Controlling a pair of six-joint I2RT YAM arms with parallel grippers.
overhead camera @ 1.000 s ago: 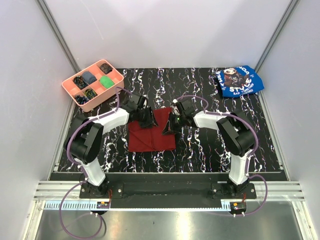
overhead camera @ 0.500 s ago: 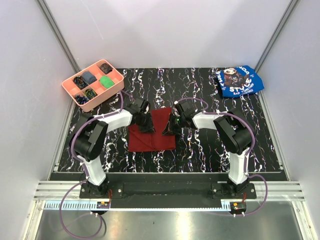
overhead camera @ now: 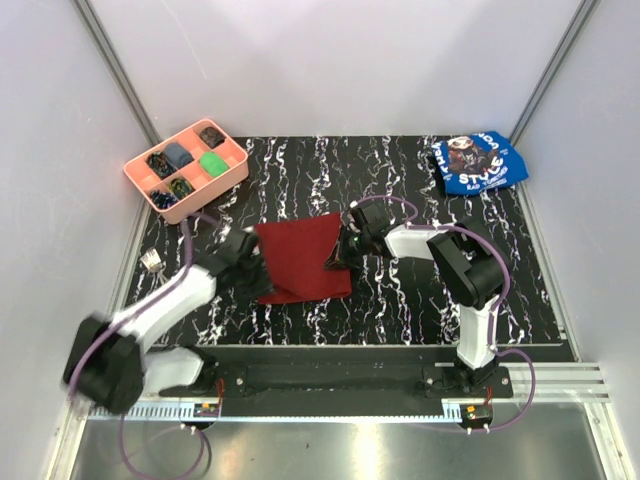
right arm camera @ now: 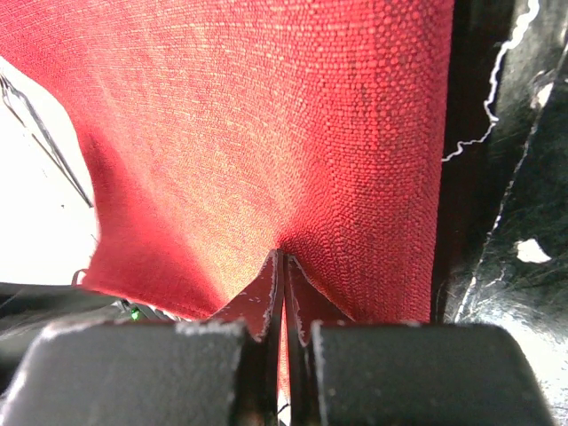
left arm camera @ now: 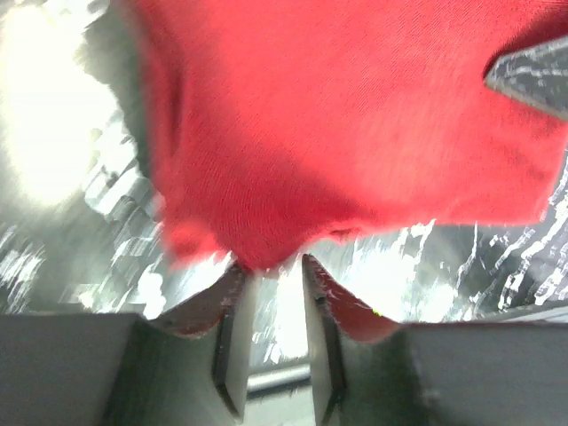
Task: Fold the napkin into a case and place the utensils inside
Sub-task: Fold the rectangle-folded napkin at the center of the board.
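Observation:
The dark red napkin (overhead camera: 305, 258) lies mid-table, its far left corner raised and spread. My right gripper (overhead camera: 338, 262) is shut on its right edge; in the right wrist view the jaws (right arm camera: 284, 255) pinch the cloth (right arm camera: 266, 133). My left gripper (overhead camera: 258, 278) is at the napkin's left edge. In the left wrist view its jaws (left arm camera: 271, 262) stand apart, and the blurred cloth (left arm camera: 337, 124) hangs just past the tips, not clamped. Small silver utensils (overhead camera: 152, 261) lie by the table's left edge.
A pink compartment tray (overhead camera: 160, 205) with small items stands at the back left. A blue printed cloth (overhead camera: 478, 162) lies at the back right. The black marbled table (overhead camera: 420, 300) is walled on three sides.
My left arm swung back toward the near left, away from the napkin's far left part, and is motion-blurred. The napkin's left corner now spreads out. The right arm barely moved.

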